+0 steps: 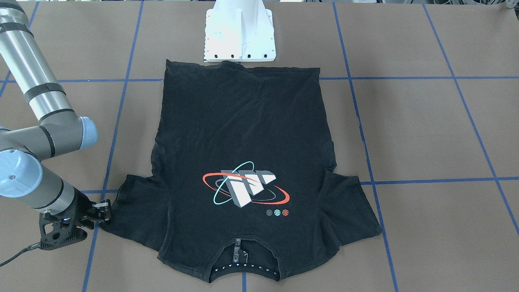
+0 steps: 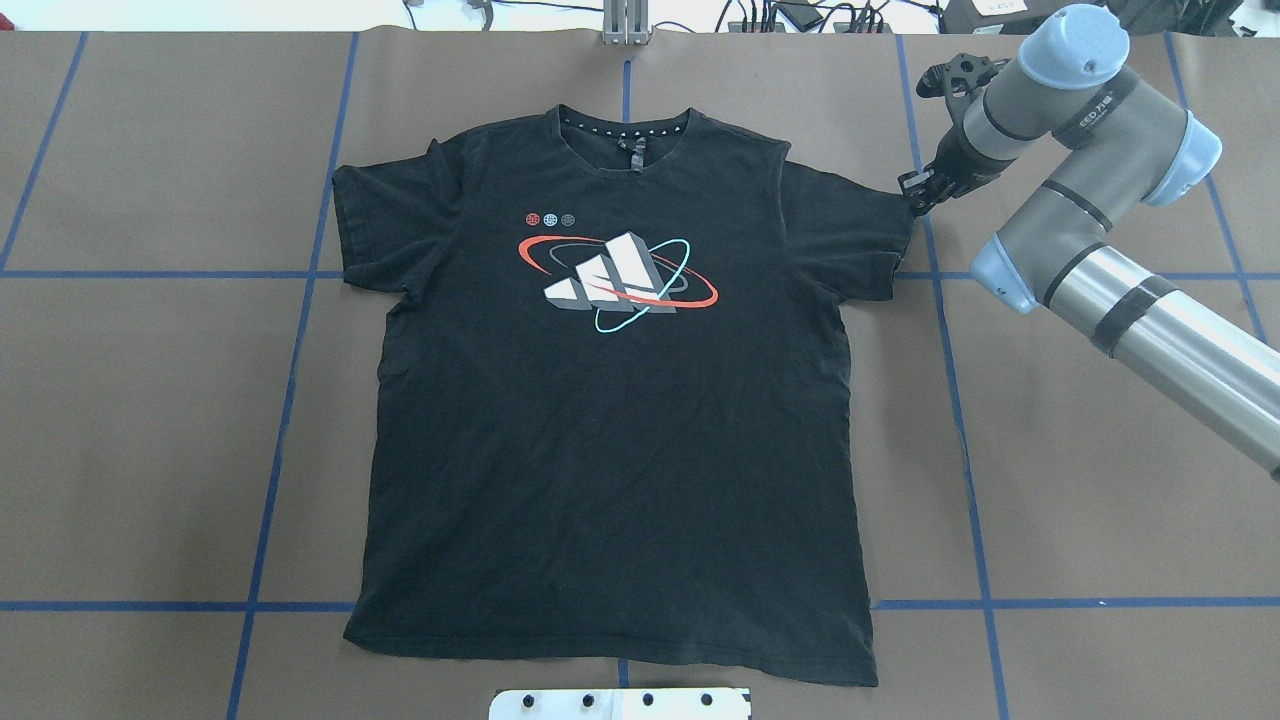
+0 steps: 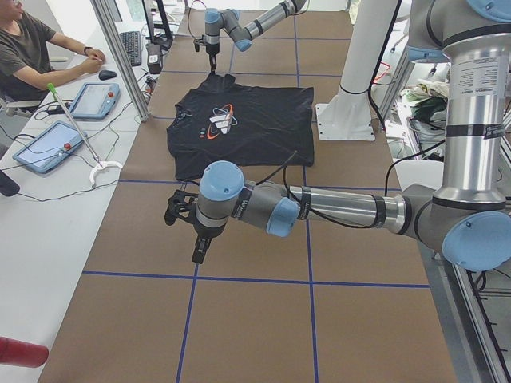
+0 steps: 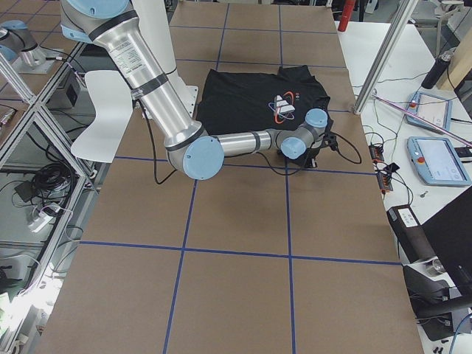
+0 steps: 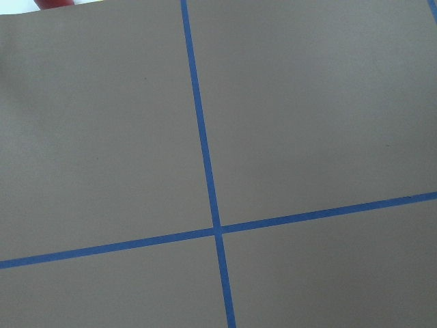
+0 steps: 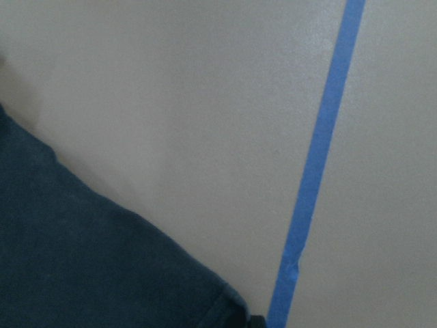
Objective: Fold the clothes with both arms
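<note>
Brown table [image 2: 150,400] taped in blue squares carries the t-shirt [image 2: 600,450], flat, print up, collar away from the base [image 1: 239,36]. Right jaws meet the tip of its right-side sleeve; gripping or not, I cannot tell. Left jaws hang over the table, well apart from the t-shirt, their gap unreadable too.

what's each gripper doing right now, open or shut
Left gripper: cannot tell, seen only from the side, away from the t-shirt.
Right gripper: at the tip of a sleeve; nearly shut; whether it is closing cannot be told.
</note>
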